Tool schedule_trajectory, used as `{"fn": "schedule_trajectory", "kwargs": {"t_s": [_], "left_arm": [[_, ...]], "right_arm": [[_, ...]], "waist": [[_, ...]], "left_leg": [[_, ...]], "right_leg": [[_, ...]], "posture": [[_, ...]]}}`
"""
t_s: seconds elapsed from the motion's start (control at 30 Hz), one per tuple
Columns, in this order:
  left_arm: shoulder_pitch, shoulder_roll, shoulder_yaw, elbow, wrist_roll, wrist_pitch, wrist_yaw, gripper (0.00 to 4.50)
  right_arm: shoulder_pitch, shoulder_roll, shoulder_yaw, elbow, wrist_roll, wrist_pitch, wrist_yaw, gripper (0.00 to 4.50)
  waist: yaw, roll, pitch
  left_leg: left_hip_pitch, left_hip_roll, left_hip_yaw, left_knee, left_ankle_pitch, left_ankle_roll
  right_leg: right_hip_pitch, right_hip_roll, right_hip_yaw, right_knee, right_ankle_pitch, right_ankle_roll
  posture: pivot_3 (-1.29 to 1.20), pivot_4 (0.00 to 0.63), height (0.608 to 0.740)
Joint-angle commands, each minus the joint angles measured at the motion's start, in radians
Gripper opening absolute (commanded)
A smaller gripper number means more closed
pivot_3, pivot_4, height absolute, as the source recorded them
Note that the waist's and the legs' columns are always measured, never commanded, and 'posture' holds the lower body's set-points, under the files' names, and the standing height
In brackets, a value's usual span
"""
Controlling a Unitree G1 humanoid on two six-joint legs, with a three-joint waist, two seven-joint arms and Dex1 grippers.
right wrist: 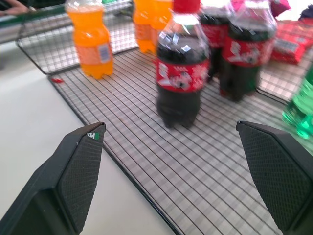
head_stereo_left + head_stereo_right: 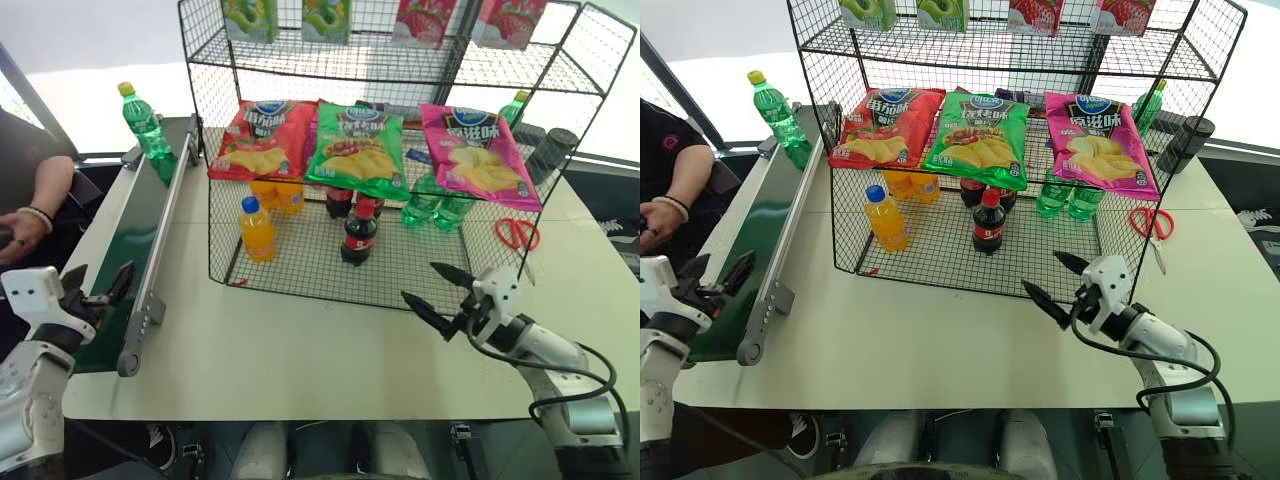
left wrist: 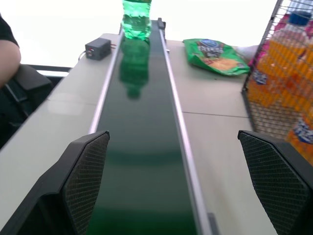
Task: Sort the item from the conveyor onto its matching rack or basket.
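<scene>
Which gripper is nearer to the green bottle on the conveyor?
Left. The left gripper is over the conveyor's near end, in line with the green bottle at the far end. The right gripper is across the table by the rack.

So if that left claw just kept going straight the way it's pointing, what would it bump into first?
Probably the green soda bottle standing at the far end of the conveyor. The open left gripper points along the belt, and the stretch between looks free.

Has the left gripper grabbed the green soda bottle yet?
No, the green soda bottle stands at the conveyor's far end; the left gripper is open.
</scene>
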Motion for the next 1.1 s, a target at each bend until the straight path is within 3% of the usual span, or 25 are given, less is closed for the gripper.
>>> {"fn": "schedule_trajectory", "kwargs": {"t_s": [0.03,0.43,1.1], "left_arm": [[-0.029,-0.001,0.01,0.022,0.049,-0.069,0.046,4.5],[-0.078,-0.066,0.006,0.079,0.094,-0.158,0.144,4.5],[-0.155,-0.114,-0.027,0.178,0.113,-0.286,0.183,4.5]], "right_arm": [[0.013,0.017,0.019,-0.097,0.021,0.03,-0.02,4.45],[0.057,0.111,0.231,-0.352,0.056,0.185,-0.095,4.45],[0.015,0.092,0.324,-0.254,-0.021,0.066,0.011,4.45]], "waist": [[0.0,-0.001,0.0],[-0.001,-0.005,-0.003],[-0.001,-0.008,-0.005]], "left_leg": [[0.0,0.0,0.0,0.0,0.0,0.0],[-0.001,0.0,0.0,0.0,0.0,0.0],[-0.001,0.0,-0.001,0.0,0.0,0.0]], "right_leg": [[0.0,0.0,0.0,0.0,0.0,0.0],[-0.001,0.0,0.0,0.0,0.0,0.0],[-0.001,0.001,-0.001,0.0,0.0,0.0]], "posture": [[0.0,0.15,0.724],[0.0,0.15,0.724],[0.0,0.15,0.724]]}}
